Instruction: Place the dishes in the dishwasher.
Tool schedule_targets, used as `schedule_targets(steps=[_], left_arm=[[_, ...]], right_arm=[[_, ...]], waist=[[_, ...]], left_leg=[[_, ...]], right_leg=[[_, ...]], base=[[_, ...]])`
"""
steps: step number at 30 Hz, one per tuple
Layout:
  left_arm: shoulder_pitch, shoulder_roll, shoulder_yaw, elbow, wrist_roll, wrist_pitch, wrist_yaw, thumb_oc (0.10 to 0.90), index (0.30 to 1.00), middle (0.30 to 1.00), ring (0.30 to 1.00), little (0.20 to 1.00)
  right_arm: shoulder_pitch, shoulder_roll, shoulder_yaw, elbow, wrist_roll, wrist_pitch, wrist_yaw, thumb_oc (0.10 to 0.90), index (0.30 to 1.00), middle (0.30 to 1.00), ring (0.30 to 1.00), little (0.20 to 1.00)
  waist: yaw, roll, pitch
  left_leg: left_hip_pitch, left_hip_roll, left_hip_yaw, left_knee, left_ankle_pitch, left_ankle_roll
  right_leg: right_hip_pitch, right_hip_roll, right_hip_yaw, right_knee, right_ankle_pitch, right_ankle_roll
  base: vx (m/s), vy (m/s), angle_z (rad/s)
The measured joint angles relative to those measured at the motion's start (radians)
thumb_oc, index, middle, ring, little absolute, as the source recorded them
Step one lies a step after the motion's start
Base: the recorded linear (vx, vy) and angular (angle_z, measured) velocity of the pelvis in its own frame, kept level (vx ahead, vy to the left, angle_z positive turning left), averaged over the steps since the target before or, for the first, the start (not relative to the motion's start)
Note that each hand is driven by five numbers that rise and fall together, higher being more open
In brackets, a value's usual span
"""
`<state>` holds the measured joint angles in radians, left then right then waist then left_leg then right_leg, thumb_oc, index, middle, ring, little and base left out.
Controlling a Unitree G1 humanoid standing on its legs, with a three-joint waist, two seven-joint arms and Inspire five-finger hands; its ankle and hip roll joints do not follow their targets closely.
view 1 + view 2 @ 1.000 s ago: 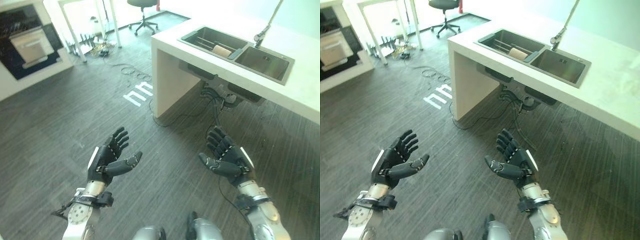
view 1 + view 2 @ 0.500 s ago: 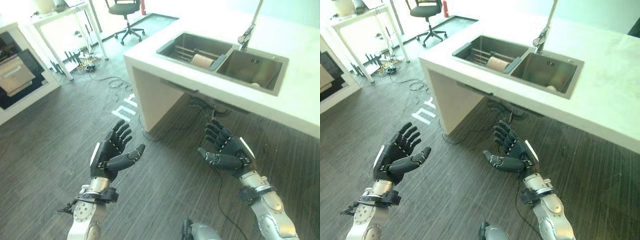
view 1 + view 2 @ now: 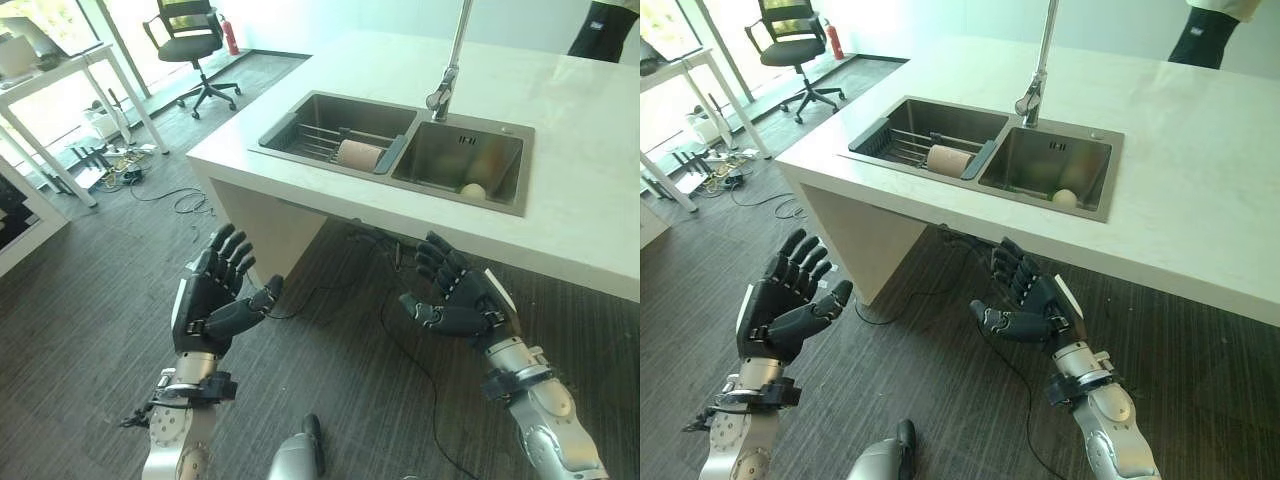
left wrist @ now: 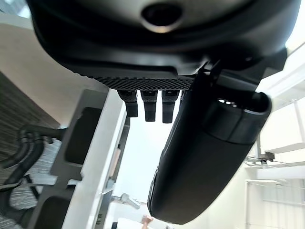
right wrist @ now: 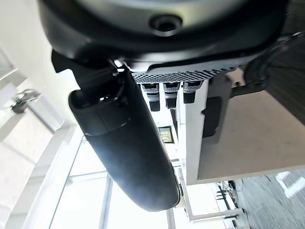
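Note:
A double steel sink [image 3: 400, 112] is set in the white counter [image 3: 590, 180] ahead of me. Its left basin holds a wire rack with a beige cup [image 3: 358, 155] lying on its side. A small round pale ball [image 3: 472, 191] sits in the right basin below the tap [image 3: 447, 80]. My left hand [image 3: 212, 300] and right hand [image 3: 462, 303] are both open and empty, palms facing each other, held low over the dark floor in front of the counter.
An office chair [image 3: 195, 40] stands at the far left, with a white table [image 3: 55, 75] and cables on the floor beside it. A person [image 3: 600, 28] stands behind the counter at the far right. Cables hang under the sink.
The camera has tilted up and come closer to the counter, so the sink sits nearer the middle. Both hands stay open and empty, held in much the same pose.

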<state>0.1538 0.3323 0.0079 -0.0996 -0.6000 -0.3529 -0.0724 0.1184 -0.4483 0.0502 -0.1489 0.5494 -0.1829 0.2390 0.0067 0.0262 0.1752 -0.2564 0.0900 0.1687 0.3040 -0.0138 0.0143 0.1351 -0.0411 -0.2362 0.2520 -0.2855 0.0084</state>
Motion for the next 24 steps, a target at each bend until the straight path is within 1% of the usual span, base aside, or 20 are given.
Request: schedule_targets(steps=[1,2,3,5,7,8,9,10,11,12,13,14,15,16,17,18,19,21,22,24], left_arm=[[-0.015,0.002,0.002,0.000,0.009,-0.002,0.008,0.800,0.900,0.900,0.900,0.900],[-0.025,0.006,0.003,-0.002,0.018,-0.005,0.018,0.800,0.900,0.900,0.900,0.900],[-0.043,0.013,0.005,-0.002,0.025,-0.005,0.021,0.800,0.900,0.900,0.900,0.900],[-0.069,0.006,0.006,0.012,0.034,-0.005,0.023,0.800,0.900,0.900,0.900,0.900],[-0.070,0.010,0.027,0.009,0.057,-0.005,0.023,0.800,0.900,0.900,0.900,0.900],[-0.071,0.007,0.044,0.009,0.055,-0.004,0.019,0.800,0.900,0.900,0.900,0.900],[-0.071,0.003,0.053,0.009,0.055,-0.004,0.015,0.800,0.900,0.900,0.900,0.900],[-0.071,0.005,0.061,-0.005,0.055,-0.004,0.008,0.800,0.900,0.900,0.900,0.900],[-0.068,0.007,0.065,-0.020,0.056,-0.004,-0.001,0.800,0.900,0.900,0.900,0.900],[-0.058,0.007,0.065,-0.041,0.057,-0.005,-0.003,0.800,0.900,0.900,0.900,0.900],[-0.050,0.007,0.061,-0.054,0.063,-0.006,-0.002,0.800,0.900,0.900,0.900,0.900],[-0.059,0.007,0.045,-0.047,0.073,-0.004,-0.001,0.800,0.900,0.900,0.900,0.900],[-0.068,0.046,0.035,-0.054,0.075,-0.001,-0.008,0.800,0.900,0.900,0.900,0.900],[-0.068,0.110,0.035,-0.078,0.074,-0.004,-0.023,0.800,0.900,0.900,0.900,0.900],[-0.048,0.100,0.056,-0.092,0.072,-0.009,-0.035,0.800,0.900,0.900,0.900,0.900],[-0.028,0.081,0.065,-0.088,0.075,-0.010,-0.033,0.800,0.900,0.900,0.900,0.900],[-0.016,0.079,0.071,-0.087,0.075,-0.015,-0.033,0.800,0.900,0.900,0.900,0.900],[-0.005,0.074,0.062,-0.076,0.076,-0.001,-0.032,0.800,0.900,0.900,0.900,0.900],[-0.005,0.075,0.052,-0.076,0.079,0.000,-0.035,0.800,0.900,0.900,0.900,0.900],[-0.020,0.074,0.035,-0.082,0.105,0.000,-0.031,0.800,0.900,0.900,0.900,0.900]], right_arm=[[-0.001,0.005,-0.001,-0.014,0.000,-0.005,-0.001,0.800,0.900,0.900,0.900,0.900],[-0.001,0.015,-0.003,-0.028,0.000,-0.008,-0.004,0.800,0.900,0.900,0.900,0.900],[-0.003,0.031,-0.009,-0.045,0.000,-0.009,-0.015,0.800,0.900,0.900,0.900,0.900],[-0.009,0.057,-0.012,-0.046,-0.001,-0.011,-0.040,0.800,0.900,0.900,0.900,0.900],[-0.009,0.069,-0.016,-0.047,-0.001,-0.009,-0.059,0.800,0.900,0.900,0.900,0.900],[-0.008,0.088,-0.021,-0.048,-0.008,-0.009,-0.066,0.800,0.900,0.900,0.900,0.900],[-0.002,0.109,-0.025,-0.048,-0.029,-0.009,-0.074,0.800,0.900,0.900,0.900,0.900],[0.010,0.136,-0.024,-0.048,-0.039,-0.008,-0.083,0.800,0.900,0.900,0.900,0.900],[0.019,0.141,-0.021,-0.051,-0.039,-0.008,-0.083,0.800,0.900,0.900,0.900,0.900],[0.021,0.137,-0.019,-0.051,-0.041,-0.007,-0.081,0.800,0.900,0.900,0.900,0.900],[0.014,0.120,-0.009,-0.050,-0.052,-0.006,-0.078,0.800,0.900,0.900,0.900,0.900],[0.011,0.105,-0.003,-0.041,-0.062,-0.006,-0.078,0.800,0.900,0.900,0.900,0.900],[0.001,0.107,0.011,-0.019,-0.061,-0.003,-0.079,0.800,0.900,0.900,0.900,0.900],[-0.007,0.117,0.006,-0.004,-0.060,-0.004,-0.069,0.800,0.900,0.900,0.900,0.900],[0.013,0.094,-0.009,-0.002,-0.057,0.003,-0.065,0.800,0.900,0.900,0.900,0.900],[0.039,0.093,-0.016,-0.017,-0.055,-0.001,-0.056,0.800,0.900,0.900,0.900,0.900],[0.044,0.082,-0.018,-0.025,-0.052,-0.007,-0.050,0.800,0.900,0.900,0.900,0.900],[0.057,0.081,-0.027,-0.027,-0.034,-0.006,-0.064,0.800,0.900,0.900,0.900,0.900],[0.058,0.081,-0.029,-0.028,-0.033,-0.006,-0.068,0.800,0.900,0.900,0.900,0.900],[0.054,0.080,-0.026,-0.042,-0.034,-0.008,-0.084,0.800,0.900,0.900,0.900,0.900]], waist=[[0.002,-0.016,-0.002],[0.004,-0.028,-0.002],[0.020,-0.042,-0.002],[0.041,-0.043,-0.002],[0.067,-0.043,-0.002],[0.070,-0.043,-0.002],[0.065,-0.037,-0.002],[0.052,-0.041,-0.001],[0.052,-0.045,-0.001],[0.053,-0.043,0.001],[0.057,-0.018,0.008],[0.056,0.013,0.026],[0.052,-0.054,0.059],[0.047,-0.110,0.063],[0.068,-0.089,0.059],[0.062,-0.088,0.060],[0.049,-0.083,0.063],[0.010,-0.070,0.071],[-0.004,-0.066,0.072],[-0.006,-0.071,0.068]], left_leg=[[0.012,-0.033,0.003,0.007,-0.009,0.025],[0.012,-0.062,0.006,0.015,-0.020,0.042],[-0.004,-0.089,0.009,0.053,-0.063,0.054],[0.001,-0.128,-0.009,0.083,-0.107,0.086],[0.037,-0.167,-0.027,0.073,-0.135,0.124],[0.055,-0.184,-0.042,0.065,-0.146,0.141],[0.072,-0.188,-0.057,0.065,-0.148,0.156],[0.089,-0.205,-0.081,0.070,-0.151,0.177],[0.091,-0.213,-0.081,0.079,-0.159,0.181],[0.099,-0.219,-0.078,0.077,-0.170,0.180],[0.125,-0.218,-0.071,0.029,-0.155,0.175],[0.156,-0.202,-0.063,0.002,-0.146,0.039],[0.103,-0.236,-0.105,0.104,-0.072,-0.241],[0.023,-0.205,-0.107,0.277,-0.183,0.008],[0.058,-0.082,-0.122,0.195,-0.231,0.035],[0.070,-0.095,-0.111,0.194,-0.255,0.037],[0.069,-0.102,-0.100,0.207,-0.271,0.055],[0.127,-0.130,-0.095,0.180,-0.282,0.068],[0.165,-0.134,-0.095,0.159,-0.277,0.076],[0.229,-0.145,-0.096,0.109,-0.286,0.060]], right_leg=[[0.004,-0.028,-0.003,0.015,-0.015,0.024],[-0.004,-0.059,-0.002,0.029,-0.023,0.032],[0.019,-0.076,0.006,0.006,-0.031,0.058],[0.031,-0.109,-0.009,0.049,-0.020,0.064],[0.032,-0.141,-0.017,0.119,0.022,0.070],[0.027,-0.149,-0.012,0.164,0.058,0.097],[0.002,-0.157,0.007,0.252,0.097,0.131],[-0.089,-0.179,0.033,0.483,0.170,0.164],[-0.150,-0.185,0.054,0.600,0.177,0.162],[-0.225,-0.194,0.064,0.704,0.175,0.147],[-0.304,-0.188,0.030,0.730,0.138,0.095],[-0.334,-0.140,-0.005,0.630,0.131,0.039],[-0.341,-0.157,0.014,0.445,0.124,0.022],[-0.342,-0.202,0.010,0.280,0.148,0.039],[-0.378,-0.157,-0.036,0.068,0.185,0.115],[-0.402,-0.158,-0.048,0.024,0.204,0.130],[-0.444,-0.175,-0.045,0.050,0.223,0.145],[-0.505,-0.221,-0.047,0.075,0.255,0.118],[-0.508,-0.221,-0.048,0.069,0.264,0.106],[-0.497,-0.215,-0.047,0.100,0.268,0.095]], base=[[0.29,0.252,0.27],[0.29,0.254,0.33],[0.28,0.261,0.33],[0.28,0.259,0.45],[0.30,0.323,0.49],[0.26,0.346,0.46],[0.16,0.269,0.63],[0.16,0.236,0.63],[0.13,0.151,0.48],[0.13,0.063,0.08],[0.16,-0.034,-0.04],[0.19,-0.068,0.05],[0.20,-0.111,0.20],[0.27,-0.250,-0.15],[0.29,-0.288,-0.40],[0.33,-0.323,-0.57],[0.23,-0.181,-0.27],[0.22,-0.167,-0.02],[0.32,-0.287,0.10],[0.33,-0.336,0.11]])
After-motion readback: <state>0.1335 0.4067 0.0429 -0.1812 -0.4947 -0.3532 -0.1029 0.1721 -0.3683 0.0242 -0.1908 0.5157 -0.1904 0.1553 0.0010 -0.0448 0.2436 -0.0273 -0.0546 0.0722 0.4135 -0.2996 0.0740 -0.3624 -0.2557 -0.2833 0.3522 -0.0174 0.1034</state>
